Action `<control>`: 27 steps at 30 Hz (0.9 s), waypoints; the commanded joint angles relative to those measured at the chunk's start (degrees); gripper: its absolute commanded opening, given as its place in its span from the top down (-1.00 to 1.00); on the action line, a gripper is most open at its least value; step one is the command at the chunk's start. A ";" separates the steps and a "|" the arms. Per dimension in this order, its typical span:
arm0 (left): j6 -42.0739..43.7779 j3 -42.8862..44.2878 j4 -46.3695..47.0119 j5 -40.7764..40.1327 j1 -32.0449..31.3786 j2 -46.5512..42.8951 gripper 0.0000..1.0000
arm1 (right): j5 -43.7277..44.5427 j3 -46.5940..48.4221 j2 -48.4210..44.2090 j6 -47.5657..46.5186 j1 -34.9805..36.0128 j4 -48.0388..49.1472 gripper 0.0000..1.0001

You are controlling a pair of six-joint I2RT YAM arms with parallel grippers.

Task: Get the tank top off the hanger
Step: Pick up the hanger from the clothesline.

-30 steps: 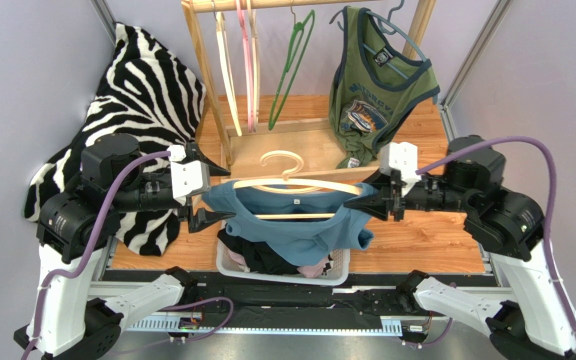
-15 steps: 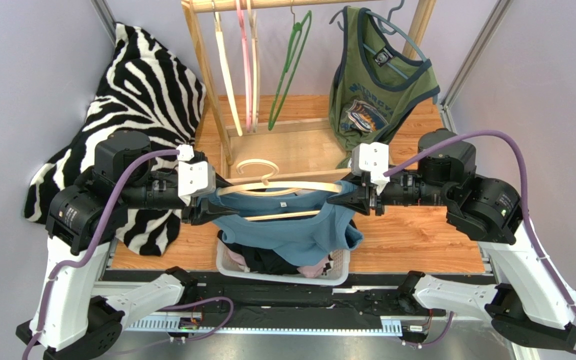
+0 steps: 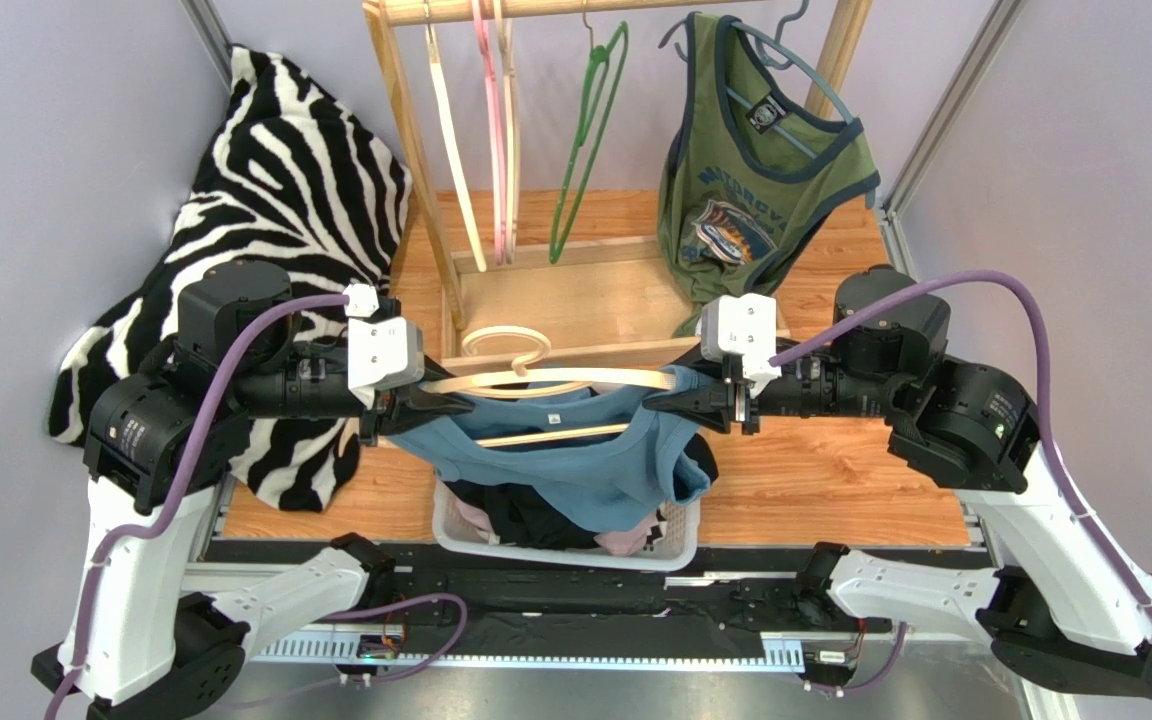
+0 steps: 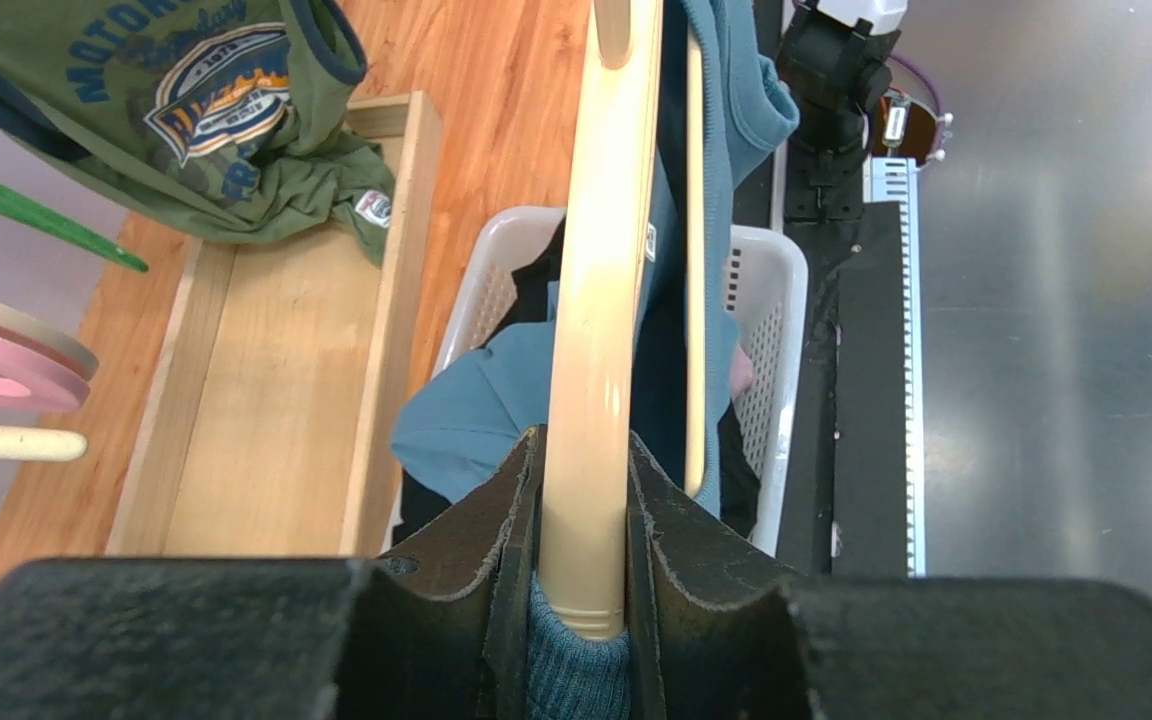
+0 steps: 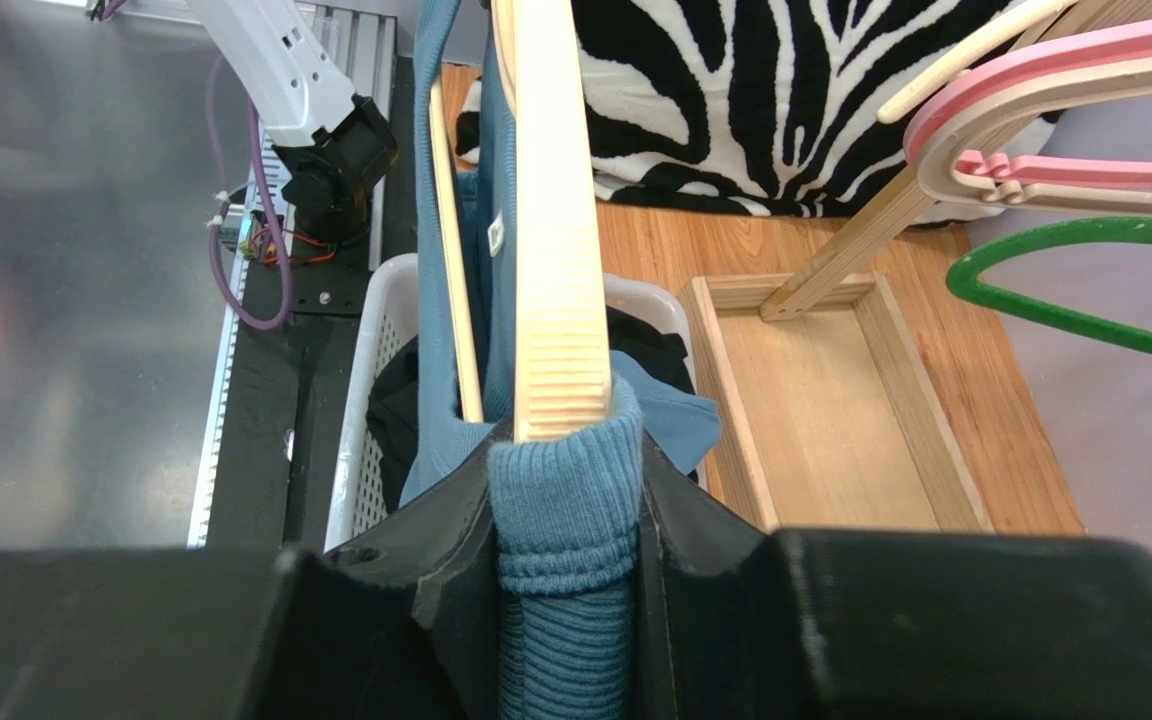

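A blue tank top hangs on a pale wooden hanger held level above a white basket. My left gripper is shut on the hanger's left end. In the left wrist view the hanger arm sits between the fingers of that gripper, with a bit of blue knit under it. My right gripper is shut on the right end. In the right wrist view, that gripper pinches the ribbed blue strap, which is wrapped over the tip of the hanger.
The white basket below holds dark and pink clothes. Behind stands a wooden rack with cream, pink and green hangers, and a green printed tank top on a blue hanger. A zebra cloth lies at the left.
My left gripper has gone from open to shut on the hanger's left end. The right arm has pushed leftward, carrying the hanger and tank top a little to the left.
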 commanded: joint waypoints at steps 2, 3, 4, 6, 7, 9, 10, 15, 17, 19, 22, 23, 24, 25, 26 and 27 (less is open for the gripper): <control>-1.71 1.69 2.42 3.17 -0.11 0.84 0.52 | 2.08 -0.35 0.10 0.81 1.82 8.70 1.00; -1.88 1.69 2.60 3.44 -0.02 0.93 0.44 | 2.08 -0.18 0.45 0.81 2.43 8.96 1.00; -1.97 1.69 2.69 3.53 -0.11 1.01 0.34 | 2.34 0.08 0.80 0.72 2.79 9.23 1.00; -2.15 1.86 2.60 3.79 -0.11 1.10 0.31 | 2.87 1.13 2.02 0.46 3.84 9.14 1.00; -2.24 1.69 2.69 3.79 -0.11 1.02 0.31 | 3.48 1.40 2.38 0.28 4.19 9.05 1.00; -2.24 1.51 2.60 3.70 -0.11 0.93 0.31 | 3.92 1.75 2.91 -0.07 5.07 9.14 1.00; -2.32 1.34 2.60 3.70 -0.11 0.84 0.31 | 3.92 2.02 3.35 -0.07 5.25 9.23 1.00; -1.98 0.98 2.60 3.35 -0.11 0.66 0.61 | 5.15 2.55 3.88 -0.25 6.31 9.93 1.00; -1.80 0.90 2.60 3.09 -0.11 0.40 0.74 | 5.59 1.93 3.62 -0.25 6.39 10.02 1.00; -1.62 0.98 2.60 3.00 -0.02 0.31 0.86 | 5.94 0.88 3.27 -0.16 6.48 10.37 1.00; -1.71 0.81 2.86 2.82 -0.02 0.40 0.99 | 6.21 0.00 3.09 0.36 6.48 11.69 1.00; -1.80 0.81 2.95 2.48 -0.11 0.40 1.00 | 6.56 -0.70 3.00 0.89 6.48 12.21 0.96; -1.80 0.81 3.04 2.12 -0.11 0.31 1.00 | 7.95 -1.05 2.91 1.33 6.48 12.74 0.84; -1.80 0.81 3.21 1.34 -0.02 0.14 1.00 | 8.84 -1.41 2.74 1.42 6.48 12.83 0.48; -1.71 0.81 3.39 0.72 -0.11 0.05 1.00 | 9.98 -2.37 1.95 1.68 6.48 13.09 0.30; -2.06 0.63 3.56 -0.07 -0.02 -0.21 1.00 | 12.86 -2.99 1.16 1.69 6.48 13.27 -0.04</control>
